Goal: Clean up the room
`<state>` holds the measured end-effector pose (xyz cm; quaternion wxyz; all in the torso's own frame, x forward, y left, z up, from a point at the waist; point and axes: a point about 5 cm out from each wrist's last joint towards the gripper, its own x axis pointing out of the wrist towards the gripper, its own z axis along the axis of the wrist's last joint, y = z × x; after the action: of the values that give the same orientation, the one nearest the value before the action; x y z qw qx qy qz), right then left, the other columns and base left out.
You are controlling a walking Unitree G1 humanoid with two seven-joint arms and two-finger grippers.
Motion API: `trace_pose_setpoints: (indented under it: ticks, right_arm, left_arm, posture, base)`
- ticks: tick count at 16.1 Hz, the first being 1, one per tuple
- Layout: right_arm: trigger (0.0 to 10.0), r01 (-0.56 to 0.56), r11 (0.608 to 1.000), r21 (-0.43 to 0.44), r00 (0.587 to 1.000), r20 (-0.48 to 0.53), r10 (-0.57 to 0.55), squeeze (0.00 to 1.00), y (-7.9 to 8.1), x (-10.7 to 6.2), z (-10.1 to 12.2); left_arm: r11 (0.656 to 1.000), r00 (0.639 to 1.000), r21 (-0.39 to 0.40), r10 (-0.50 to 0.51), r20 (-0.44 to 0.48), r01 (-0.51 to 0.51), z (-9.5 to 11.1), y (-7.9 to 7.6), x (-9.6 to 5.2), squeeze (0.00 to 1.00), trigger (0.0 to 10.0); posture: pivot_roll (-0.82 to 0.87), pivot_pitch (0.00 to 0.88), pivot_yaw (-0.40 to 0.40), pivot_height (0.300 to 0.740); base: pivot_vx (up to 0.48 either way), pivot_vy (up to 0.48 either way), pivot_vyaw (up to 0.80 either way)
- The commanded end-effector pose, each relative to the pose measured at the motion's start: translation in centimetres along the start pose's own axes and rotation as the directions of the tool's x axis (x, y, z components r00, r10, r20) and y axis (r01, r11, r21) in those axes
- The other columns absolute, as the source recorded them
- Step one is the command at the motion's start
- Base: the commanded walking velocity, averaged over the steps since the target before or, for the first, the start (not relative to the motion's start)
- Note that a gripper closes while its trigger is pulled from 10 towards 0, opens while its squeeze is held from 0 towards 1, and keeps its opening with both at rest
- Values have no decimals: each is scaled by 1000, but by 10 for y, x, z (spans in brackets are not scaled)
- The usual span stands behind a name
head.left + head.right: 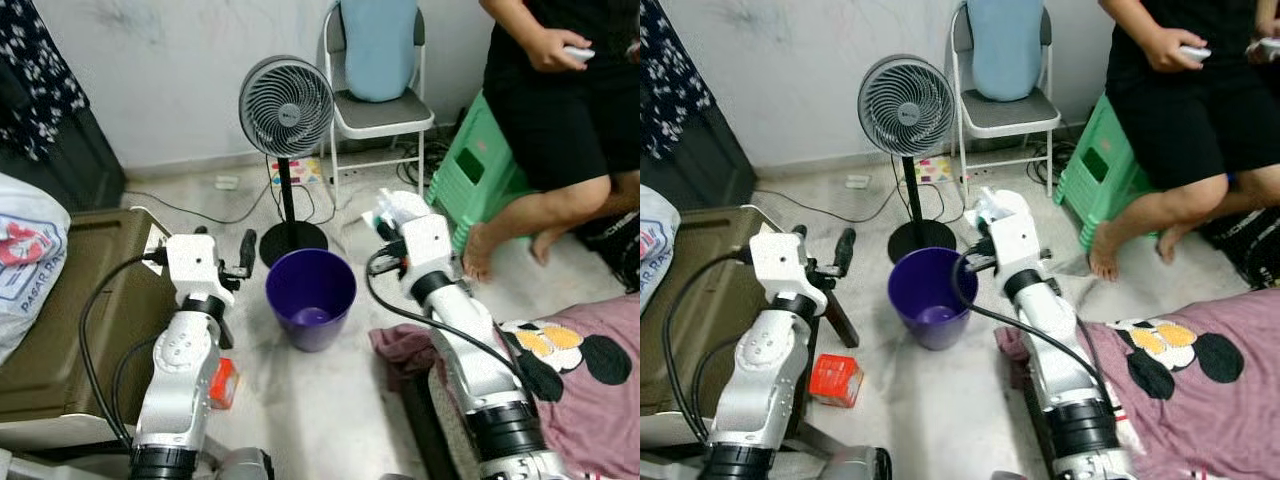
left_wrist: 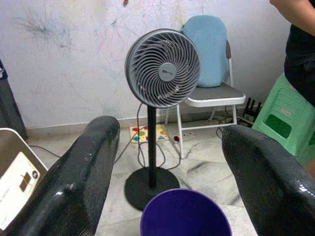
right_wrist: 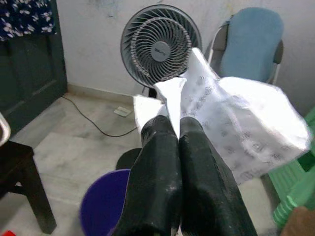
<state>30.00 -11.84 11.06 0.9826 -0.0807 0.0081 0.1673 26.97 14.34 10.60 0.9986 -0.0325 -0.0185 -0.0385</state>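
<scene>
A purple bin (image 1: 311,297) stands on the floor between my two arms, with only a shine of light at its bottom. My right gripper (image 3: 174,135) is shut on a white printed plastic wrapper (image 3: 231,125), held just right of and a little above the bin's rim; the wrapper (image 1: 398,208) pokes out beyond the wrist. My left gripper (image 2: 167,162) hangs open and empty left of the bin, pointing at the fan. A small red box (image 1: 835,380) lies on the floor by my left arm.
A standing fan (image 1: 286,110) is right behind the bin, with a folding chair (image 1: 378,110) beyond it. A person (image 1: 560,110) sits on a green stool (image 1: 480,175) at the right. A brown table (image 1: 70,330) is at left, a patterned pink blanket (image 1: 585,380) at right.
</scene>
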Motion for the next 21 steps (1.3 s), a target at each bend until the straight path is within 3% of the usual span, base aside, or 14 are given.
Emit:
trace_pose_setpoints:
  ticks: [1, 8, 21]
  right_arm:
    - [10000, -2, 1000, 6, 1000, 12, 2, 0, 1, 2, 3]
    - [10000, 7, 1000, 12, 1000, 11, -7, 0, -1, 2, 3]
    - [10000, 7, 1000, 5, 1000, 14, -7, 0, 0, 4, 4]
  left_arm:
    - [1000, 1000, -3, -4, 23, 4, 5, 1, 1, 0, 10000]
    - [1000, 1000, -12, -8, 28, 8, 5, 1, 2, 0, 10000]
    - [1000, 999, -22, -7, 31, 8, 5, 1, 3, 0, 10000]
  posture:
    - [-80, 0, 23, 740]
    - [-82, 0, 23, 740]
    - [-83, 0, 25, 740]
  base:
    - [0, 0, 0]
    - [0, 0, 0]
    - [293, 0, 0]
